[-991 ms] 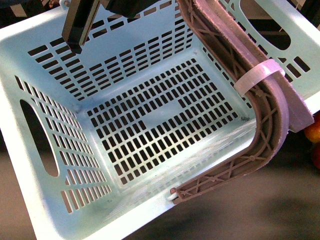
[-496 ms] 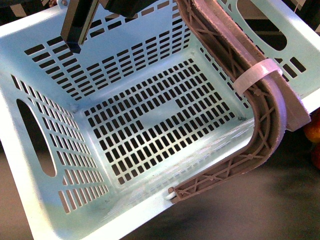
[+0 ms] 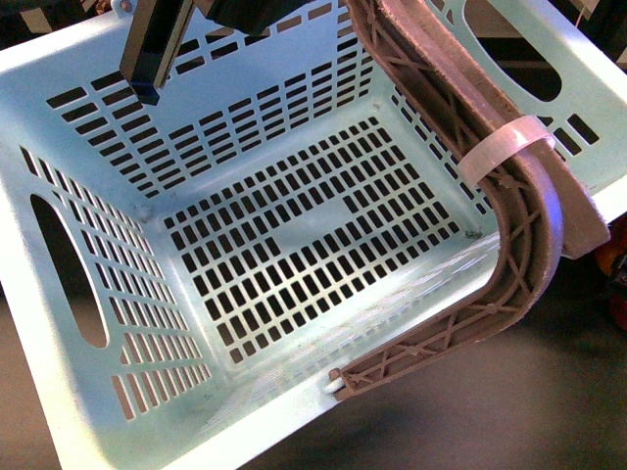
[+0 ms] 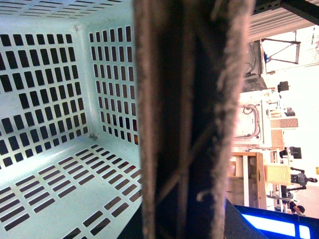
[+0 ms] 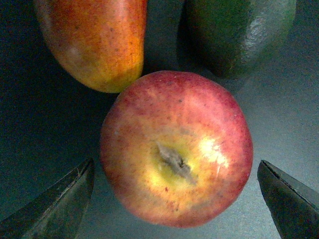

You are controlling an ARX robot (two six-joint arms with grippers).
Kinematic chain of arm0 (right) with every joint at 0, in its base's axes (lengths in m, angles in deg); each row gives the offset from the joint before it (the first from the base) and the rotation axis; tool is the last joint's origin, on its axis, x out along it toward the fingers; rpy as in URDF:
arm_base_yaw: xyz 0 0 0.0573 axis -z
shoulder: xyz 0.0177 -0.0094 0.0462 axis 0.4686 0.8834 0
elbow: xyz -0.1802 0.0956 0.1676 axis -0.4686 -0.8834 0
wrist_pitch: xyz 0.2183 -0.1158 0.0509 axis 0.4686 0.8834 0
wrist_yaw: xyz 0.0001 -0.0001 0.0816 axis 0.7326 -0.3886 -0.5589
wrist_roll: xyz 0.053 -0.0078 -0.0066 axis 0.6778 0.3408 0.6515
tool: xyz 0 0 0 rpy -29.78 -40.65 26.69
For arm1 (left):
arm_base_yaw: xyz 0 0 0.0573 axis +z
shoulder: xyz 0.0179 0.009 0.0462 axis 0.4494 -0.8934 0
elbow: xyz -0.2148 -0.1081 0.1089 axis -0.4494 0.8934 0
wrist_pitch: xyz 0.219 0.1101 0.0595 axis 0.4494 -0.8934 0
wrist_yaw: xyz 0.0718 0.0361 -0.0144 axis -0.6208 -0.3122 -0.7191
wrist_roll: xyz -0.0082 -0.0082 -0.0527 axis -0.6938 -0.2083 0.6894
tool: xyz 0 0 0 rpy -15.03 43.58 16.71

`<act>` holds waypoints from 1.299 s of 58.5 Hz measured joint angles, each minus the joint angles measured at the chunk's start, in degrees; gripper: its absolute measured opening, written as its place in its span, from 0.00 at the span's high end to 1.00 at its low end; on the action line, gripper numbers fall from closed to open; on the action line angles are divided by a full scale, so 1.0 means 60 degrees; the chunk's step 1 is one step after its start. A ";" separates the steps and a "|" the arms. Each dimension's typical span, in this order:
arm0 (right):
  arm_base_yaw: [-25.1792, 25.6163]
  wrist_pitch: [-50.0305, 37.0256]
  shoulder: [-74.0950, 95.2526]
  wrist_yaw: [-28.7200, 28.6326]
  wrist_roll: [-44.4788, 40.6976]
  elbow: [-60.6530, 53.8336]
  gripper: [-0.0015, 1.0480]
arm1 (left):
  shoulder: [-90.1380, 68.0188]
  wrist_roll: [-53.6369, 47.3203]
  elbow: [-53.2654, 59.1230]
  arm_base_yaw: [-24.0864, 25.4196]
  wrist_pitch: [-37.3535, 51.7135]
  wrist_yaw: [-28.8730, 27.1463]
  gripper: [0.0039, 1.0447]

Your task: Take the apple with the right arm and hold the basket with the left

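The apple (image 5: 177, 149), red with a yellow patch round its stem, lies on a dark surface in the right wrist view. My right gripper (image 5: 175, 164) is open, with one dark fingertip (image 5: 62, 201) on each side of the apple and a gap to both. The pale aqua basket (image 3: 98, 411) fills the front view, tilted and lifted. Its brownish handles (image 3: 524, 250) are bound by a white tie (image 3: 505, 145). My left gripper (image 4: 184, 226) is shut on the handle (image 4: 184, 114), which covers its jaws. The black left arm (image 3: 147, 59) reaches down over the basket's far wall.
An orange-red fruit (image 5: 97, 42) and a dark green fruit (image 5: 239, 32) lie close beyond the apple. Orange and red fruit (image 3: 617, 264) peeks past the basket's right corner. Dark tabletop (image 3: 509, 411) shows below the basket.
The basket has shifted slightly left and a touch down. The left arm has kept its hold.
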 joint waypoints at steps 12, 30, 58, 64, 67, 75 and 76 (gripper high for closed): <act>0.0171 0.0029 0.0310 -0.0051 0.0164 0.0361 0.09 | 0.0000 0.0000 0.0000 0.0000 0.0000 -0.0004 0.95; 0.0328 -0.0317 0.0233 -0.0430 -0.0062 -0.0058 0.30 | 0.0000 0.0000 0.0000 0.0000 0.0000 0.0000 0.95; -0.0357 -0.0521 -0.4000 -0.2091 -0.1865 -0.2834 0.30 | 0.0000 0.0000 0.0000 0.0000 0.0000 0.0000 0.95; -0.0648 -0.0087 -0.5537 -0.2448 -0.1810 -0.3140 0.30 | 0.0000 0.0000 0.0000 0.0000 0.0000 0.0000 0.95; -0.0801 0.0149 -0.6320 -0.2495 -0.1767 -0.3187 0.30 | -0.0004 0.0000 0.0000 0.0000 0.0000 -0.0004 0.95; -0.1293 0.0991 -0.8368 -0.2357 -0.1483 -0.3122 0.30 | 0.0000 0.0000 0.0000 0.0000 0.0000 -0.0004 0.95; -0.1348 0.1060 -0.8539 -0.2328 -0.1468 -0.3107 0.30 | 0.0000 0.0000 0.0000 0.0000 0.0000 -0.0004 0.95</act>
